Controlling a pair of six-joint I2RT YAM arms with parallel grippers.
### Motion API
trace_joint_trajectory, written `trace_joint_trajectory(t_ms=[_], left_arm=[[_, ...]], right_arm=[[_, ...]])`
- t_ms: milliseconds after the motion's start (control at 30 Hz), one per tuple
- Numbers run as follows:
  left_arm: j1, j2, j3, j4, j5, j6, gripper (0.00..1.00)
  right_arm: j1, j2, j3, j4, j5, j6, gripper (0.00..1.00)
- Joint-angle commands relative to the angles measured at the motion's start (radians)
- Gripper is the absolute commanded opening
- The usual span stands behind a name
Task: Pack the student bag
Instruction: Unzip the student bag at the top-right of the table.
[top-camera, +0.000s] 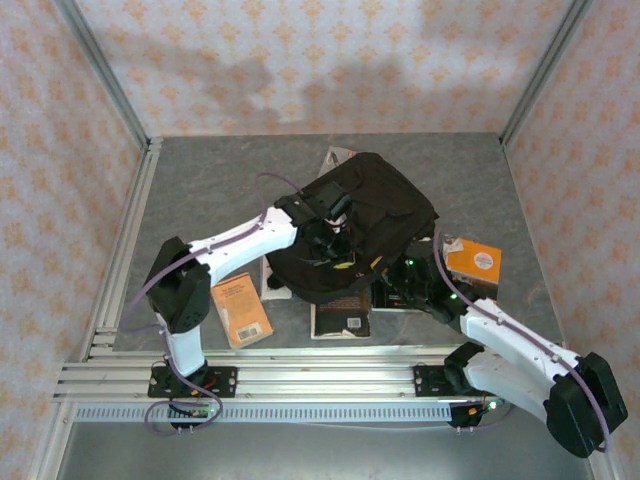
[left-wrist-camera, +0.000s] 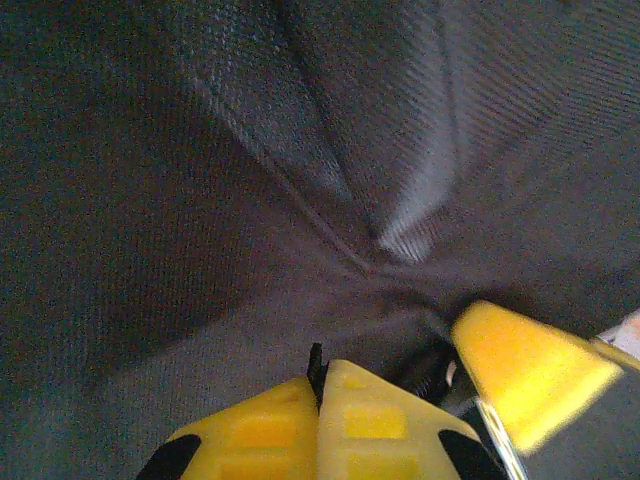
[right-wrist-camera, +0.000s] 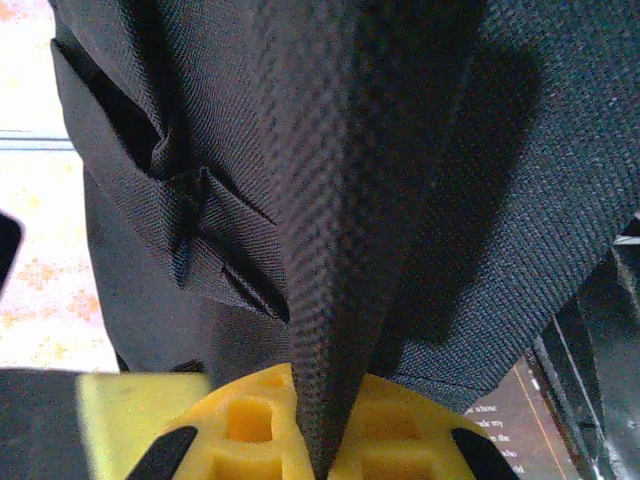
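Student bag (top-camera: 380, 205) lay at middle of tabletop (top-camera: 200, 190), over books (top-camera: 340, 318), long axis near-left to far-right. Left gripper (left-wrist-camera: 320, 372) pressed together on bag's top, hold unclear. Right gripper (right-wrist-camera: 322, 400) clamped on bag's fabric fold at near-right edge.

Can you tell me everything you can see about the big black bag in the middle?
The big black soft fabric backpack is made of woven cloth. It lies rumpled and slumped in the middle of the grey table, partly over some books. Seams and folds crease its surface. The right gripper is shut on a raised fold of its cloth. The left gripper is shut close against the fabric; whether it pinches any is unclear.
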Motion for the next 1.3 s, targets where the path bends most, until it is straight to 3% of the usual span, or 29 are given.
trace_joint_trajectory(t_ms=[0,600,1033,1267], left_arm=[[0.009,-0.068,-0.055,-0.046,-0.043,0.032,0.0],[0.017,-0.227,-0.167,-0.144,-0.1,0.103,0.0],[0.149,-0.363,-0.266,-0.225,-0.144,0.177,0.0],[0.182,-0.398,-0.274,-0.233,-0.147,0.203,0.0]], right_arm=[[0.001,-0.014,0.04,-0.052,0.111,-0.031,0.0],[-0.012,0.073,0.155,-0.224,0.172,-0.131,0.0],[-0.079,0.135,0.242,-0.361,0.18,-0.243,0.0],[-0.148,0.254,0.368,-0.454,0.156,-0.332,0.0]])
